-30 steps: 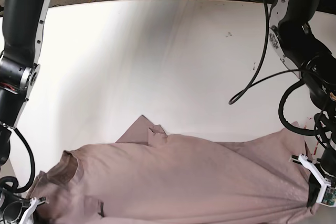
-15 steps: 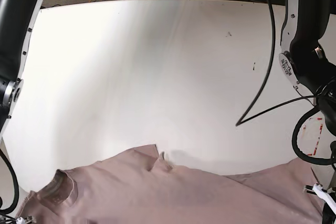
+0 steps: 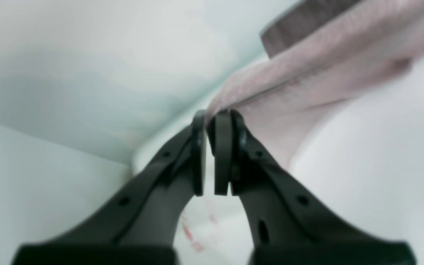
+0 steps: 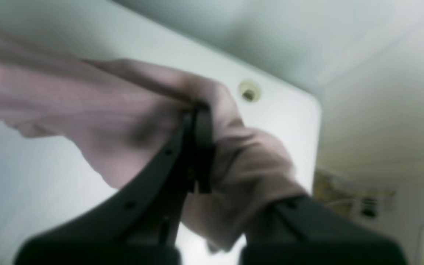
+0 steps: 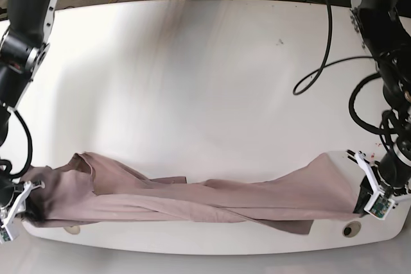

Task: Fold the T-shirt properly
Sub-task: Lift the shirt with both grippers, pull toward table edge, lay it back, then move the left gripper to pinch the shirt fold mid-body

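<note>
1. Since the earlier frame, you have drawn the T-shirt [image 5: 192, 200] from a broad spread into a narrow band along the table's [image 5: 205, 81] near edge.
2. Your right gripper [image 4: 199, 147] is clamped on bunched cloth at the collar end; your left gripper [image 3: 214, 121] pinches the opposite end.
3. Both ends lie close to the near edge, the cloth twisted and stretched between them.
4. The shirt's long axis runs straight from one gripper to the other, neither arm nearer, so spreading likely means carrying both away together.
5. Beyond the shirt, the far tabletop lies bare.

T-shirt [image 5: 192, 200] now stretched taut, narrower band, farther up table [image 5: 192, 81]
</note>
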`<state>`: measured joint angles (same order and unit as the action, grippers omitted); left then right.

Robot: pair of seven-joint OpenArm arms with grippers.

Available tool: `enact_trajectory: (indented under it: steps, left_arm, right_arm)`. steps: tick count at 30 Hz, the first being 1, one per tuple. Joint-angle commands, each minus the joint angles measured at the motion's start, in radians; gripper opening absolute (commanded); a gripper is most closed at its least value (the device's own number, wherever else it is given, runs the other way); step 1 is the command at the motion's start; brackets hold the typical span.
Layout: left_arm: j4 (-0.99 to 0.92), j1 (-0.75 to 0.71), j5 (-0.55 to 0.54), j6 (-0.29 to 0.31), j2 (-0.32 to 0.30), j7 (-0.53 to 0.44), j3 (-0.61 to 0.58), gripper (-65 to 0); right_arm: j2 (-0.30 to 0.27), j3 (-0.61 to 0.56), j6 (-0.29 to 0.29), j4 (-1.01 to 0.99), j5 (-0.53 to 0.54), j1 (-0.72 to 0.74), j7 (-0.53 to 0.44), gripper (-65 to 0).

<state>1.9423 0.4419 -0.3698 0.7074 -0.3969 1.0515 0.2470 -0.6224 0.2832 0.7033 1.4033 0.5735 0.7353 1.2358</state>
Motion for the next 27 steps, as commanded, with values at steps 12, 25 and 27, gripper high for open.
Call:
enact_trajectory:
  steps: [12, 25, 27]
  left_arm:
    - [0.061, -0.384, -0.024, -0.009, -0.012, -0.027, 0.024, -63.2]
    - [0.056, -0.684, -0.016, -0.009, -0.014, -0.029, 0.102, -63.2]
    - [0.056, -0.685, -0.016, -0.009, -0.009, -0.029, 0.102, -62.8]
  right_arm:
    - [0.089, 0.235, -0.005, 0.227, 0.098, -0.515, -0.014, -65.0]
    - [0.2, 0.307, -0.005, 0.364, 0.099, -0.814, -0.014, -65.0]
    - [0.209, 0.308, -0.005, 0.364, 0.099, -0.831, -0.014, -65.0]
